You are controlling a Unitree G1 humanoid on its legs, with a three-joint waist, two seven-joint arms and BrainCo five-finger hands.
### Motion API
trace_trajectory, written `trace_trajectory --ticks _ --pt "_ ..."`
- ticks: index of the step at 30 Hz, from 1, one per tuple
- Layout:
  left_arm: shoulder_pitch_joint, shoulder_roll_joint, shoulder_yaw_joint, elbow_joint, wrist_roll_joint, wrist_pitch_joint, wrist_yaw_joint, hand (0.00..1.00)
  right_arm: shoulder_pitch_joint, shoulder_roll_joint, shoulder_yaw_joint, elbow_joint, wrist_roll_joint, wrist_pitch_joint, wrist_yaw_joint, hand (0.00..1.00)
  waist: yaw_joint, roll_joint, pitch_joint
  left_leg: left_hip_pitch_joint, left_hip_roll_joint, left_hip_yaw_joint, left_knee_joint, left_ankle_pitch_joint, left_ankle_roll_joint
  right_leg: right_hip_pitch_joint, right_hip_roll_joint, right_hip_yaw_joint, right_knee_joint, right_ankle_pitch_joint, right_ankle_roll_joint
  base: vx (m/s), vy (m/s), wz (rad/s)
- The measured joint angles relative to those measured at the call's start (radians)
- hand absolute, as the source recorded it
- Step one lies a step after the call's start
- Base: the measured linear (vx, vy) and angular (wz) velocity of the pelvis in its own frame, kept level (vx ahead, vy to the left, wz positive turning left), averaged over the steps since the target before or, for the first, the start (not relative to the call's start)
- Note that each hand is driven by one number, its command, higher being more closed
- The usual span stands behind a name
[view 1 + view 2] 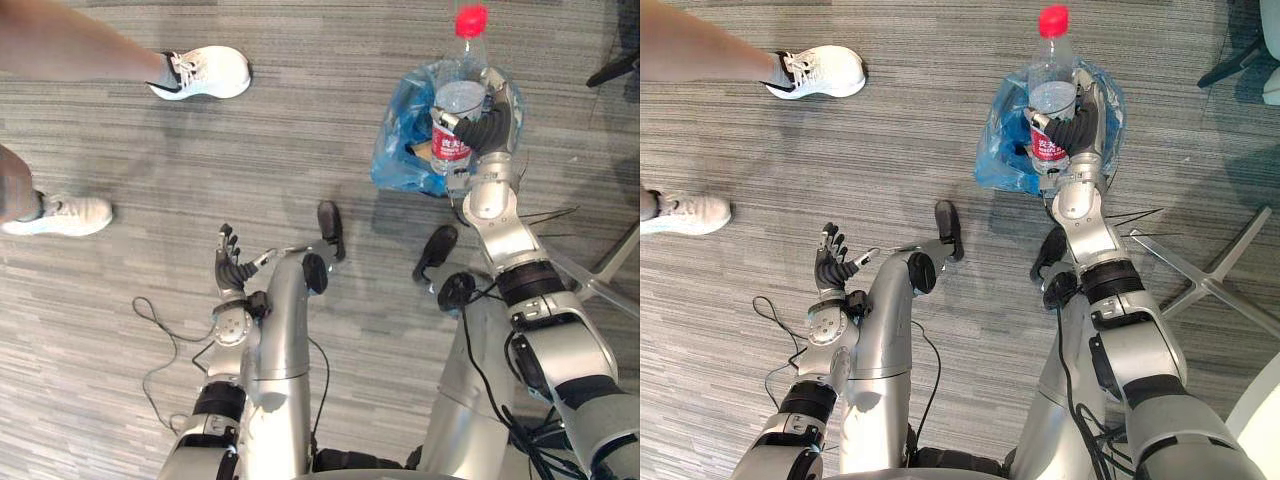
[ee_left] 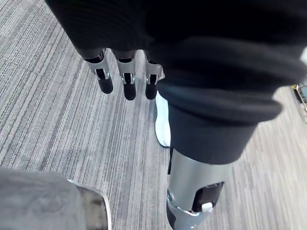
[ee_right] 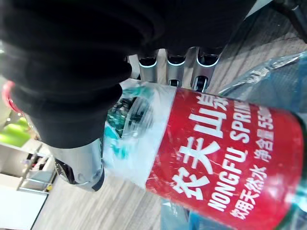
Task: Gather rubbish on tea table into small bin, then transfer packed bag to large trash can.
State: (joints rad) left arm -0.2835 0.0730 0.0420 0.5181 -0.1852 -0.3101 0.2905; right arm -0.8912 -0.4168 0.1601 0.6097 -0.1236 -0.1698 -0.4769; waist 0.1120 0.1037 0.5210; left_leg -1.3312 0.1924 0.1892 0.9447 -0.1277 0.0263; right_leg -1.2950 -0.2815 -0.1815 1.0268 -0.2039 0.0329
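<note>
While the right hand (image 1: 487,128) is curled round the bottle (image 1: 460,98) at its red label, the bottle stands upright, red cap (image 1: 471,20) uppermost, directly over the blue bag (image 1: 400,150) at the upper right of the frame. The left hand (image 1: 230,262) is lower left of centre, fingers straight, holding nothing.

Step in hand, as I judge it: drop the bottle into the bag. To do it well:
- Lower until the base is inside the bag's mouth before loosening the fingers.
- The bottle is tall and likely light, so a release from height could bounce it off the edge onto the floor (image 1: 300,120).
- Tipping it sideways first may help it lie flat.

Hard to make out:
- I cannot tell whether a bin stands under the bag.
- The rubbish inside is a brownish blur.
- The right wrist view shows fingers (image 3: 175,72) behind the bottle, but not how firmly the thumb bears on it.
- A person's shoes (image 1: 205,72) stand at the upper left, well apart.
</note>
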Motion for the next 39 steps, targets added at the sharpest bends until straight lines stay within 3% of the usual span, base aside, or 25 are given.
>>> trace_trajectory --ticks 10,14,21,25,33,39 --pt "0.003 0.019 -0.003 -0.010 0.006 0.021 -0.001 0.00 0.147 0.068 0.009 -0.174 -0.095 -0.019 0.003 0.00 -0.029 -0.039 -0.009 0.055 0.009 0.004 -0.012 -0.001 0.001 0.057 0.011 -0.001 -0.021 0.000 -0.005 -0.05 0.012 -0.03" --pt "0.005 0.012 -0.007 0.003 0.025 0.021 -0.005 0.00 0.207 0.087 0.047 -0.173 -0.207 -0.019 0.025 0.00 -0.048 -0.068 -0.016 0.100 0.015 0.029 -0.069 0.007 -0.011 0.094 0.019 0.000 -0.068 0.003 -0.001 -0.07 -0.004 0.06" --pt "-0.002 0.001 -0.007 0.041 0.041 0.019 -0.005 0.00 0.248 0.144 0.096 -0.038 -0.359 0.000 0.069 0.00 -0.047 -0.077 -0.019 0.140 0.016 0.031 -0.110 0.028 -0.021 0.142 0.021 -0.019 -0.105 0.015 0.004 -0.02 -0.006 0.03" --pt "-0.013 -0.008 -0.008 0.081 0.041 0.021 -0.004 0.00 0.255 0.155 0.095 0.017 -0.363 0.023 0.071 0.00 -0.046 -0.077 -0.019 0.173 0.009 0.029 -0.125 0.031 -0.018 0.177 0.019 -0.023 -0.113 0.017 -0.003 -0.01 -0.009 0.06" --pt "-0.013 -0.033 -0.013 0.129 0.041 0.031 -0.004 0.00 0.280 0.166 0.090 0.033 -0.363 0.024 0.071 0.00 -0.045 -0.077 -0.019 0.262 -0.004 0.023 -0.189 0.044 -0.035 0.264 0.017 -0.042 -0.152 0.011 0.000 -0.04 -0.042 0.07" --pt "0.009 -0.050 -0.049 0.138 0.050 0.054 -0.007 0.00 0.340 0.228 0.093 0.019 -0.359 0.025 0.075 0.00 -0.047 -0.085 -0.023 0.356 -0.006 0.034 -0.247 0.056 -0.036 0.354 0.020 -0.055 -0.200 0.012 0.000 -0.01 -0.060 0.03"
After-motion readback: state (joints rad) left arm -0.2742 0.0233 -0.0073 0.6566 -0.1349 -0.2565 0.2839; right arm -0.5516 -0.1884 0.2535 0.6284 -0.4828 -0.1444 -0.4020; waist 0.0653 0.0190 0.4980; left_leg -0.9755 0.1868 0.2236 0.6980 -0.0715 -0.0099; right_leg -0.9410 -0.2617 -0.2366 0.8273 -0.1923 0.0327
